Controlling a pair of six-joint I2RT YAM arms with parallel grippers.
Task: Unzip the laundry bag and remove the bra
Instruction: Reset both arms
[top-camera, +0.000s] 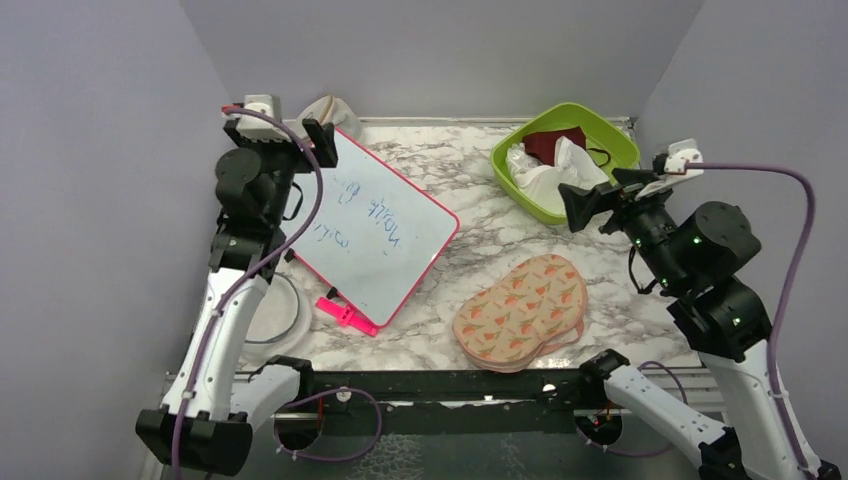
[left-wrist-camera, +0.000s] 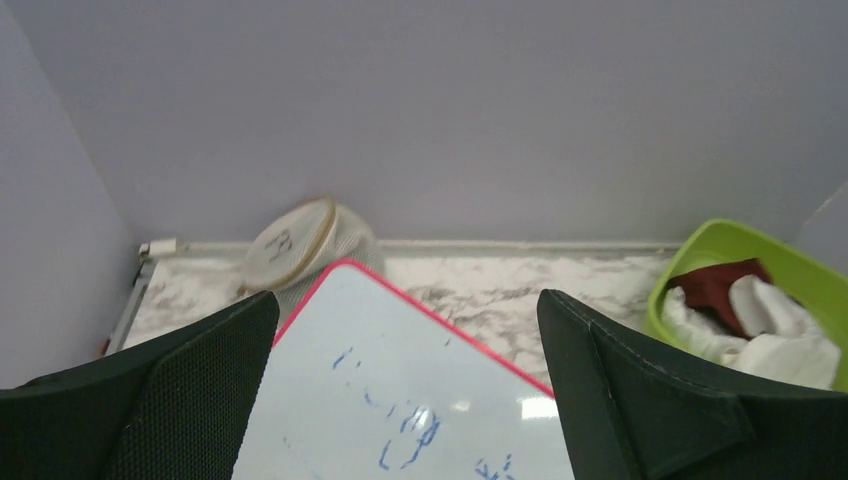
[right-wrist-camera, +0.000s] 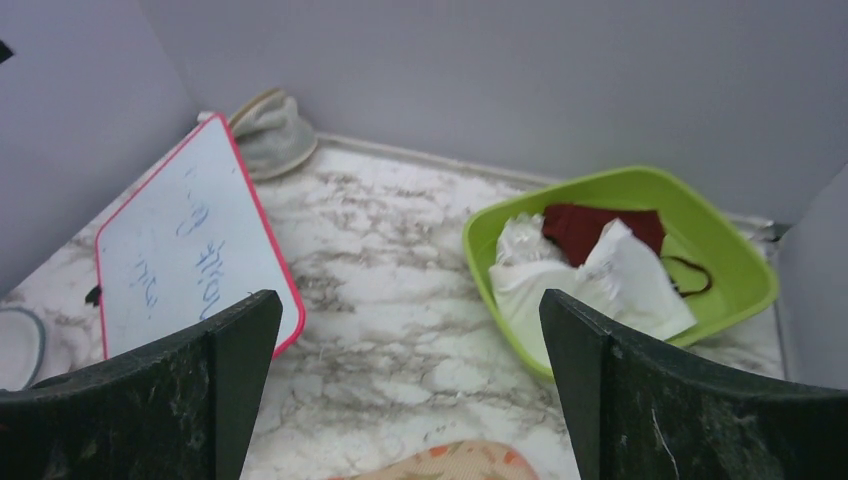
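Observation:
The laundry bag (top-camera: 520, 312), a beige rounded pouch, sits against the back wall at the left; it also shows in the right wrist view (right-wrist-camera: 450, 462). The bra (top-camera: 545, 170) is out of sight in the laundry bag; white crumpled fabric lies in the green bin (top-camera: 610, 135) beside a maroon mask (top-camera: 555, 142); the wrist views also show this fabric (right-wrist-camera: 600, 280) (left-wrist-camera: 780, 330). My right gripper (top-camera: 600, 195) (right-wrist-camera: 407, 300) hangs open in the air by the bin, holding nothing. High over the whiteboard at the back left, my left gripper (top-camera: 282, 135) (left-wrist-camera: 405, 300) is open and empty.
A pink-framed whiteboard (top-camera: 375, 230) lies tilted left of centre, with a pink marker (top-camera: 347, 315) at its near corner. A peach padded thing with orange prints lies near the table's front edge. A white round dish (top-camera: 275, 315) lies at the front left. Grey walls enclose three sides.

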